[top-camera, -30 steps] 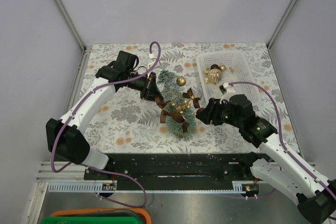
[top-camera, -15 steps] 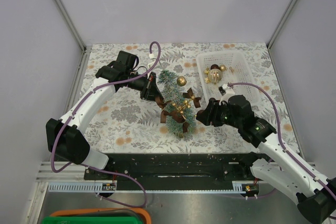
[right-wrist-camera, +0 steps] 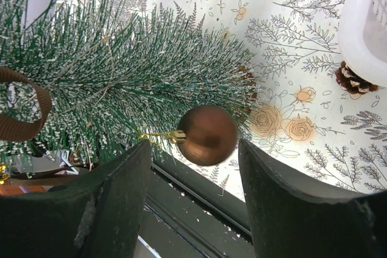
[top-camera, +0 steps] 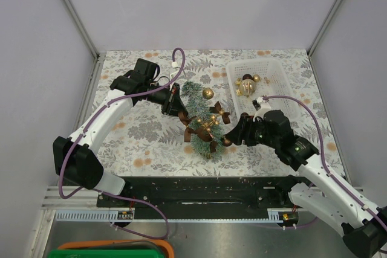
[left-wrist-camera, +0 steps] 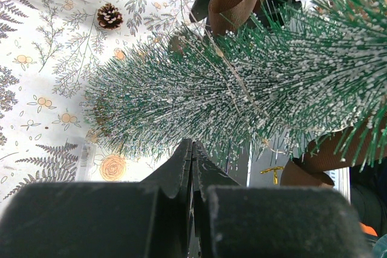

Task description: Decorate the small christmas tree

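**A:** What's nearest the arms' bases?

**B:** The right pincer (top-camera: 232, 135), low on the right side of the small christmas tree (top-camera: 202, 119). Its jaws stand apart. A brown bauble (right-wrist-camera: 207, 135) sits in the gap, with space between it and each finger (right-wrist-camera: 115, 203).

**A:** So it isn't holding the bauble?

**B:** No. The bauble hangs on a gold cord (right-wrist-camera: 158, 136) that runs into the frosted bristles.

**A:** And where is the tree?

**B:** Mid-counter, between the two pincers. Its wide end points toward the near edge and its tip toward the far side. I can't tell if it rests on the floral counter (top-camera: 145, 131) or is raised off it. Brown ribbon bows (top-camera: 195, 130) sit in its lower half, and a gold bauble (top-camera: 208, 93) is near the tip.

**A:** What about the left pincer?

**B:** The left pincer (top-camera: 178, 106) is further back, at the tree's left flank. It is closed, with the fingers pressed together in its wrist view. The bristles begin right at the fingertips, but whether any are pinched I can't tell.

**A:** And beyond that?

**B:** A white basket (top-camera: 275, 67) at the far right of the counter, close beside the tree. It holds a cluster of gold baubles (top-camera: 248, 83). A pine cone (right-wrist-camera: 351, 81) lies on the counter against the basket's wall.
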Robot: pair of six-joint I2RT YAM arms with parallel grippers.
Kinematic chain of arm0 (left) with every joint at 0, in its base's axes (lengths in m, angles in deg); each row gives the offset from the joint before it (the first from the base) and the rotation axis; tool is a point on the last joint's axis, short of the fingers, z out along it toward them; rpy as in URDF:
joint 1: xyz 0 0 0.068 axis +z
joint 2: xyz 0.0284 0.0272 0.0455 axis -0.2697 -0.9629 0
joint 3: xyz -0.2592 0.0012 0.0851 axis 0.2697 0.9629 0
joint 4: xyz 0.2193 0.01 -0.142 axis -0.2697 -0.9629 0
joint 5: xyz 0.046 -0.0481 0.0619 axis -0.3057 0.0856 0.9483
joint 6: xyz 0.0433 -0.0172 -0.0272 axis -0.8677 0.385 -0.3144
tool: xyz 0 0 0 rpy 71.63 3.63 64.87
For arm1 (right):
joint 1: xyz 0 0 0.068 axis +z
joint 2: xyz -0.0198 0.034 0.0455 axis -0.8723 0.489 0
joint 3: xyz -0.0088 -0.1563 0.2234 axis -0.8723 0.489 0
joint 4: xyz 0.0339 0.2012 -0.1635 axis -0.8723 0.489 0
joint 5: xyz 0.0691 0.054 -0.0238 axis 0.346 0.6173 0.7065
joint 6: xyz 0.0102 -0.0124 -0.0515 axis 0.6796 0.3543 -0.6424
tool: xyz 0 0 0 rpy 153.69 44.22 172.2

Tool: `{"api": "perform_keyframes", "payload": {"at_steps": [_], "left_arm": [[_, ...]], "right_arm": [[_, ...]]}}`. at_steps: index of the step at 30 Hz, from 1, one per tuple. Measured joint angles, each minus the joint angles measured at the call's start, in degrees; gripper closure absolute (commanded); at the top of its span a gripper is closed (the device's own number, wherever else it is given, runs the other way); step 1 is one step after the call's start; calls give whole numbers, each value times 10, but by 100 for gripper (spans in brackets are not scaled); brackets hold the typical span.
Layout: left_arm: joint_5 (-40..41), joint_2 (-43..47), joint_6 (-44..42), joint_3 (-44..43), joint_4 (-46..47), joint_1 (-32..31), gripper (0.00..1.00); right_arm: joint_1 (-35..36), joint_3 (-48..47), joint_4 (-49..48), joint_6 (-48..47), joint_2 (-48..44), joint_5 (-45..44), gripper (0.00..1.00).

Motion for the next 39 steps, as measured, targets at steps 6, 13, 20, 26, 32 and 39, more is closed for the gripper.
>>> {"api": "perform_keyframes", "payload": {"at_steps": [6, 13, 20, 26, 32, 39], "left_arm": [[0, 0, 0, 0, 0, 0, 100], [0, 0, 0, 0, 0, 0, 96], [11, 1, -5, 0, -7, 8, 36], [15, 21, -7, 0, -18, 56, 14], [16, 69, -24, 0, -51, 118, 1], [50, 97, -28, 0, -84, 194, 1]], "right_arm": [[0, 3, 11, -2, -28, 0, 31], [0, 3, 32, -8, -30, -6, 30], [0, -21, 80, -11, -37, -40, 29], [0, -76, 114, -11, -57, -93, 28], [0, -133, 149, -11, -62, -146, 25], [0, -248, 210, -22, 26, -224, 14]]}}
